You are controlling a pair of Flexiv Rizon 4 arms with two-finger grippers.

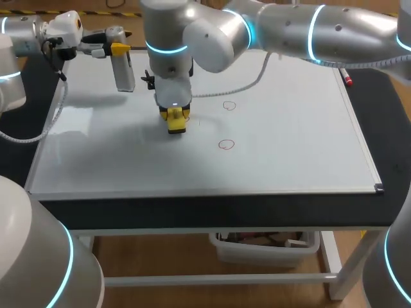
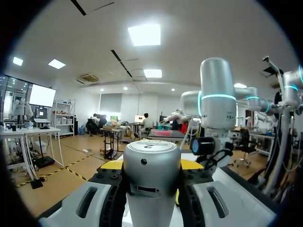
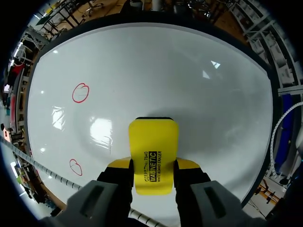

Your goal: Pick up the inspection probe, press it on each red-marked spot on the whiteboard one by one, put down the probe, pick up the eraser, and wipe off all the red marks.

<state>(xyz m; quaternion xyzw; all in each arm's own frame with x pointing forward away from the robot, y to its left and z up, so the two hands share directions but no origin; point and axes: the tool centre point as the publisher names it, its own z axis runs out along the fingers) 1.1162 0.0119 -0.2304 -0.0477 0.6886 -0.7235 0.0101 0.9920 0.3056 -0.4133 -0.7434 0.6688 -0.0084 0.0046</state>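
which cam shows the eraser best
Right wrist view: the eraser is large and close, clamped in the right pincer. Head view shows it small, over the whiteboard; left wrist view misses it.

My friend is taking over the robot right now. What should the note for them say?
Left gripper: shut on the inspection probe, held above the whiteboard at its far left.
Right gripper: shut on the yellow eraser, down on the whiteboard.
Done: eraser picked up.
Left: wipe the far red mark, the near red mark and the one beside the eraser; probe not yet put down.
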